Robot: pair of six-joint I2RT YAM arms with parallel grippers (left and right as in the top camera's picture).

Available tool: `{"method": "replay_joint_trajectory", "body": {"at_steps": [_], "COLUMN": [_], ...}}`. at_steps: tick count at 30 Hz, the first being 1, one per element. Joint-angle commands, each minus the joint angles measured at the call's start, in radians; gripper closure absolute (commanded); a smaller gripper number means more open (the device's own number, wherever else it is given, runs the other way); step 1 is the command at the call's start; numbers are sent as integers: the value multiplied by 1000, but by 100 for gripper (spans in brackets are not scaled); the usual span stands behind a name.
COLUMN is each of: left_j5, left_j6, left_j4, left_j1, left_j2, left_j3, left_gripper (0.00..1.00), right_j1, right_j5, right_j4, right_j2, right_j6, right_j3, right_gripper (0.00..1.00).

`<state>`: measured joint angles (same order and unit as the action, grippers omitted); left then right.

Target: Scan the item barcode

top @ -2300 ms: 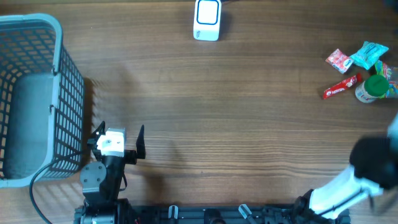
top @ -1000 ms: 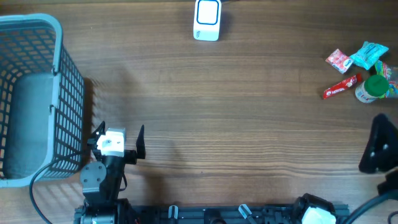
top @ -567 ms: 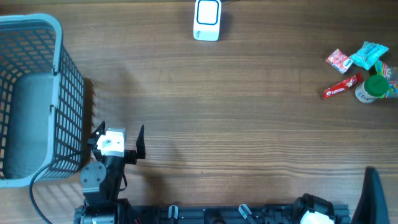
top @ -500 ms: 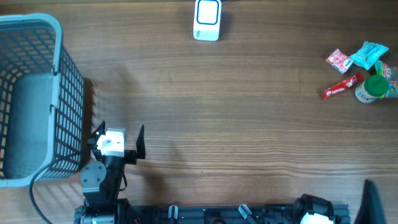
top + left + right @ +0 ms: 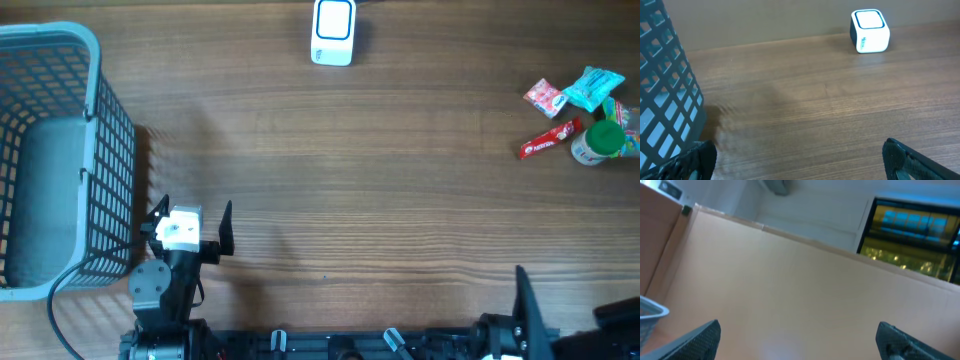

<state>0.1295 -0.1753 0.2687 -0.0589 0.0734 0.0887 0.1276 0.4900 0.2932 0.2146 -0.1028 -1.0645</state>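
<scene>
1. Items: small pile at table's far right edge — red stick-shaped wrapped snack bar point(image 5: 548, 139), red-white sachet point(image 5: 543, 95), teal crinkly pouch point(image 5: 592, 87), green-lidded jar point(image 5: 598, 140). Judged light; wrappers slippery, soft. Grip the bar across mid-length.
2. White cube-shaped scanner point(image 5: 333, 31) top centre, well apart.
3. Left gripper point(image 5: 190, 222) released, empty, beside blue mesh basket point(image 5: 60, 150); right gripper point(image 5: 560, 320) spread, empty.
4. Only overhead shows items; right wrist tilted at the wall.

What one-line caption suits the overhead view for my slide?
Open left gripper waits beside basket; scanner and snacks sit untouched.
</scene>
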Motion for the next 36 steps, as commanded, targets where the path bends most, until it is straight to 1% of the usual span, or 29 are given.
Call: {"method": "replay_joint_trajectory", "body": {"at_steps": [1, 4, 12, 14, 18, 20, 21, 30, 36], "left_j5": [8, 8, 8, 8, 8, 8, 8, 8, 8], "left_j6": [-12, -12, -12, -12, -12, -12, -12, -12, -12], "left_j4": [-3, -3, -3, -3, -3, -3, -3, -3, -3], "left_j1": [6, 6, 6, 6, 6, 6, 6, 6, 6], "left_j2": [-5, -5, -5, -5, -5, -5, -5, -5, -5], "left_j3": [-5, -5, -5, -5, -5, -5, -5, -5, -5], "left_gripper": [0, 0, 0, 0, 0, 0, 0, 0, 0], "right_j1": [-57, -110, -183, -189, -189, -189, -189, -189, -189], "right_j5": [-111, -181, -175, -171, -167, -168, -169, -181, -216], "right_j4": [-57, -99, -293, -337, -412, -493, -560, -796, -821], "right_j2": [-69, -98, -175, -187, -196, -212, -211, -211, -211], "right_j6": [1, -2, 2, 21, 27, 27, 26, 24, 24], "right_j3": [122, 219, 515, 592, 690, 754, 793, 969, 1005], "right_gripper": [0, 0, 0, 0, 0, 0, 0, 0, 0]}}
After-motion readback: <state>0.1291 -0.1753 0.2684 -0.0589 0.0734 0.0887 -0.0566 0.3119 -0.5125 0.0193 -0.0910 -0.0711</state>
